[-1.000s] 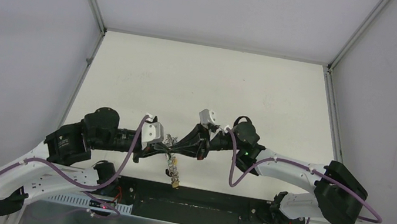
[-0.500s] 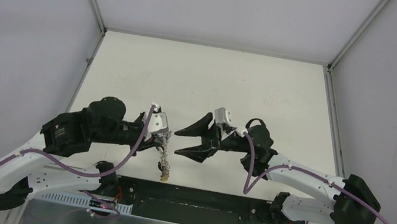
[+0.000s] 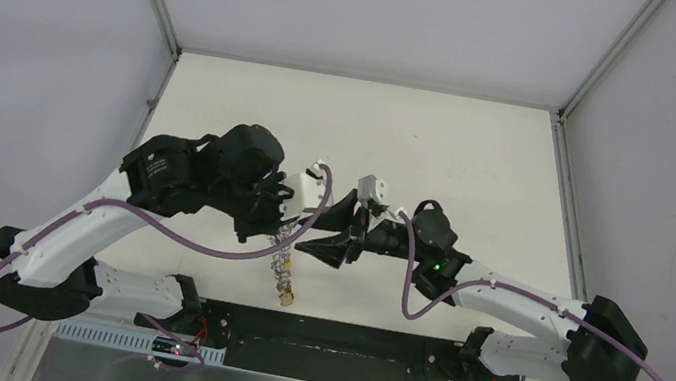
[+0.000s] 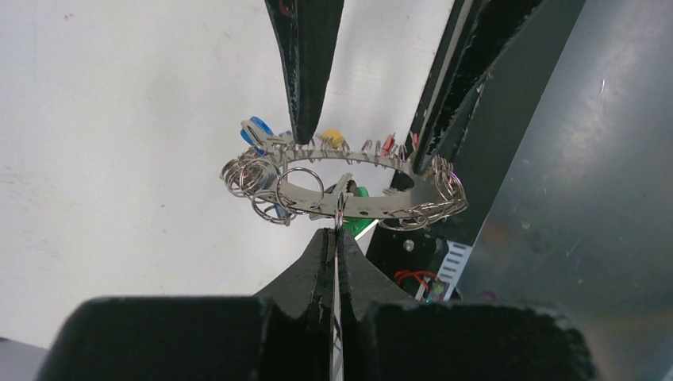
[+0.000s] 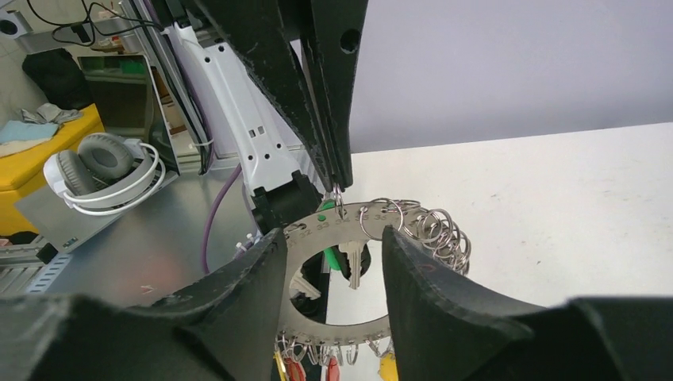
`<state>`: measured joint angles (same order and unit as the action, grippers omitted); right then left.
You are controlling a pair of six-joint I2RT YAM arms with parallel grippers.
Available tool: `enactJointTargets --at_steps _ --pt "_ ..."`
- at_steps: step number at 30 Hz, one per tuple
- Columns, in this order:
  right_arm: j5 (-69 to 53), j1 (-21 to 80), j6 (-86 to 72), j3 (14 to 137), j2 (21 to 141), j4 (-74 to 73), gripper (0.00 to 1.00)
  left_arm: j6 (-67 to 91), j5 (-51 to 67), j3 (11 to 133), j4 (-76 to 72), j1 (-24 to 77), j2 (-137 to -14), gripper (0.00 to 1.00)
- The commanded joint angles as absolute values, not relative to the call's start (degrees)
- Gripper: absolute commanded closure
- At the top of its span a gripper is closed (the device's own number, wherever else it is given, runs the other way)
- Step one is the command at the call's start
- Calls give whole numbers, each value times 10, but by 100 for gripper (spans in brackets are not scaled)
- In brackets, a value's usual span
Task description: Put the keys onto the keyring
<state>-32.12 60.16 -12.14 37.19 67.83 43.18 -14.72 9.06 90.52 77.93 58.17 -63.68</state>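
Over the near edge of the table (image 3: pixel 422 142): the left arm (image 3: pixel 163 185) and right arm (image 3: pixel 519 304) meet tip to tip, with the keyring (image 4: pixel 381 208) hanging in the air between them.
Left gripper (image 4: pixel 336 235): the jaws are pressed together, pinching a small wire loop on the keyring's top rim. Part of the loop is buried between them.
Right gripper (image 5: pixel 332 234): its fingers (image 5: pixel 428 294) are spread apart, pointed at the ring's face and clamping nothing. Whether they touch the band cannot be told.
Keyring: a flat silvery band hangs upright from the left grip. In the right wrist view its sides vanish behind the fingers and its bottom rim shows between them. From above it is only a thin dangling cluster.
Split rings (image 5: pixel 436 234): these are spread around much of the rim.
Green-tagged key (image 5: pixel 328 252): it hangs just below the pinch beside a bare key blade (image 5: pixel 355 268). Which loop carries it is unclear.
Blue-tagged key (image 4: pixel 255 129): it sits at the ring's low end, its blade hidden.
Yellow tag (image 4: pixel 332 138), red tag (image 4: pixel 387 143): both peek past the low rim, their keys unseen.
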Motion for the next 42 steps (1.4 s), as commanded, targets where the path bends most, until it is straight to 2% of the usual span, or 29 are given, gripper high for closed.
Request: enactJointTargets --at_steps 1,5,13,20,26,31,39,42 --pt "-327 605 -145 387 699 488 54 -171 84 984 873 585 -680 100" --pt "-333 607 -167 384 724 540 60 -174 89 1032 917 585 -729 100" --pt "-317 610 -205 377 766 622 61 -172 110 1053 925 585 -754 100" --pt "-329 610 -209 381 775 631 78 -180 107 1038 918 585 -749 100" --pt "-333 611 -210 382 780 629 78 -173 114 1023 899 584 -738 100" --pt "-366 611 -219 400 795 628 83 -169 117 1012 886 585 -729 100" --pt "-366 612 -222 402 805 631 76 -163 124 1001 872 585 -717 100" --pt "-371 612 -221 407 808 631 84 -161 132 998 868 585 -715 100"
